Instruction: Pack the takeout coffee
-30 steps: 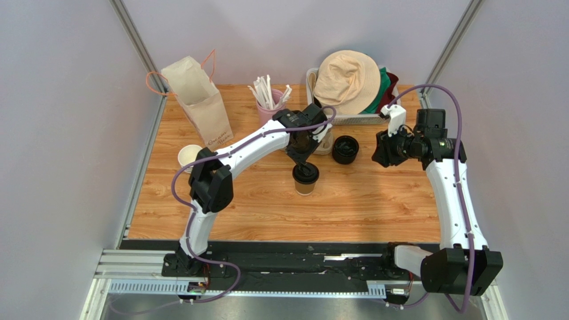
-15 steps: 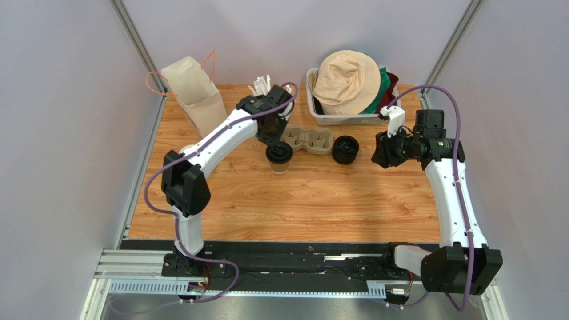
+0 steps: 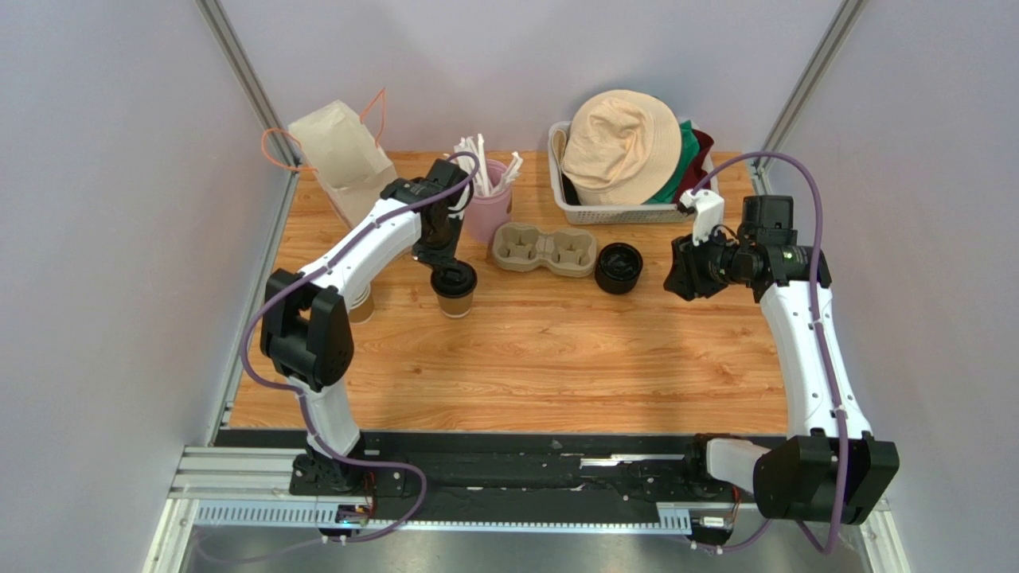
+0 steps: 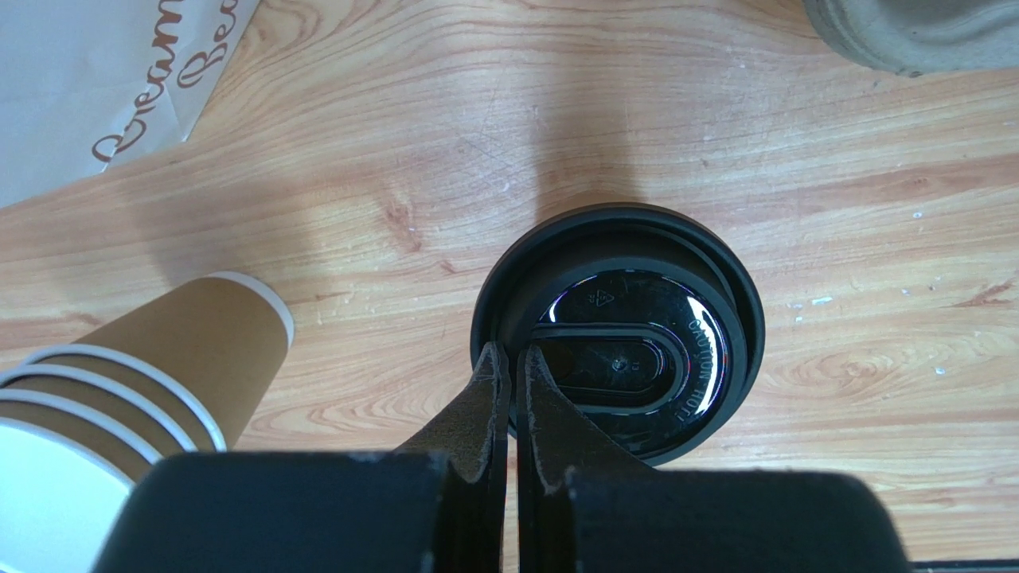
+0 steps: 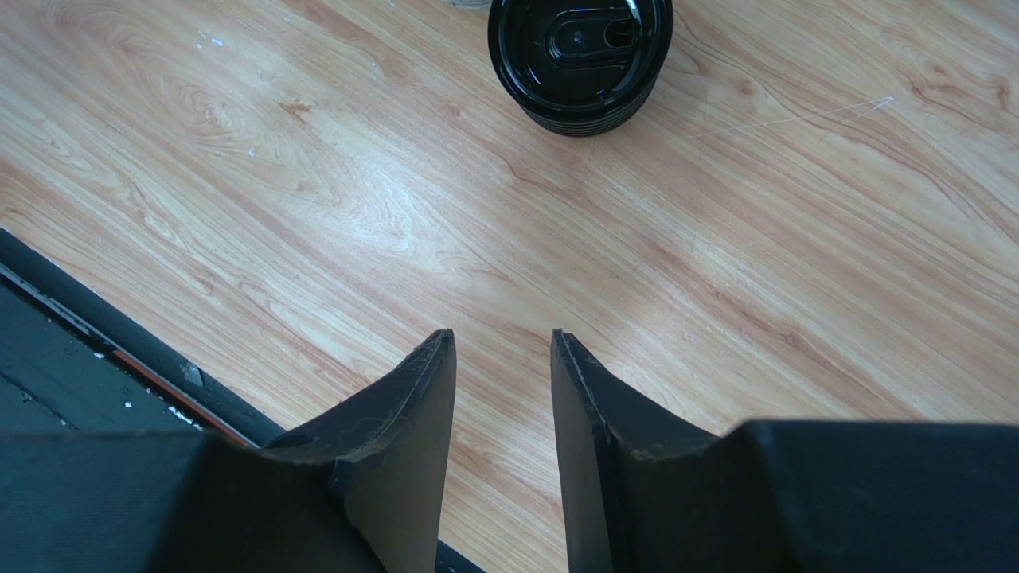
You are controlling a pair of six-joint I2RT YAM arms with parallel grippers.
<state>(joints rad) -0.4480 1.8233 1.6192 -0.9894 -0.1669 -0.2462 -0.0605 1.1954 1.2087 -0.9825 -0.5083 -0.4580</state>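
Note:
The takeout coffee (image 3: 455,288), a brown paper cup with a black lid (image 4: 622,328), is upright at the left middle of the table. My left gripper (image 3: 447,263) comes down on it from above. In the left wrist view the gripper (image 4: 512,353) is shut, pinching the near left rim of the lid. I cannot tell whether the cup's base touches the wood. My right gripper (image 3: 673,282) hovers at the right, open (image 5: 502,340), with only bare table between its fingers.
A kraft paper bag (image 3: 343,153) stands at the back left. Stacked lidless cups (image 4: 144,382) sit just left of the coffee. A pulp cup carrier (image 3: 544,251), a pink cup of stirrers (image 3: 488,203), stacked black lids (image 3: 618,266) and a basket holding a hat (image 3: 622,149) lie behind.
My left arm has swung left, carrying the lidded cup from the centre to the left middle of the table. The right arm has stayed in place.

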